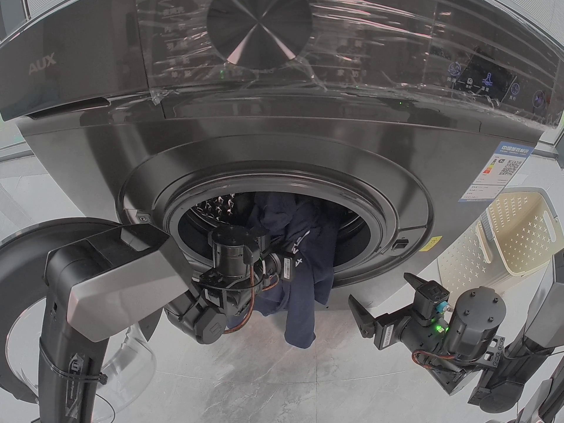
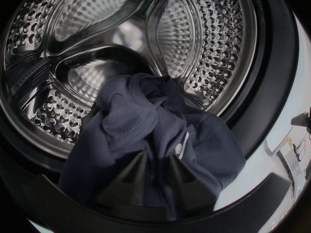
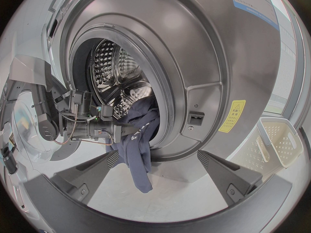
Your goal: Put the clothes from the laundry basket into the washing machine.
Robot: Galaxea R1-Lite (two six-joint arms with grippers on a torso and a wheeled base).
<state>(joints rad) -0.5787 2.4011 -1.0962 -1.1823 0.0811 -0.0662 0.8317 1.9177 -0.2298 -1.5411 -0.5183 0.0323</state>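
At centre our left end effector clamps the garment hanging from the washing machine; our right end effector gapes.

We could not make out the fingertips of the left gripper in the head view, buried in folds of the navy garment, whose far end was lost in the shadow of the drum. The laundry basket ran off the right edge, one corner behind the right arm. The door was cut by the left edge.
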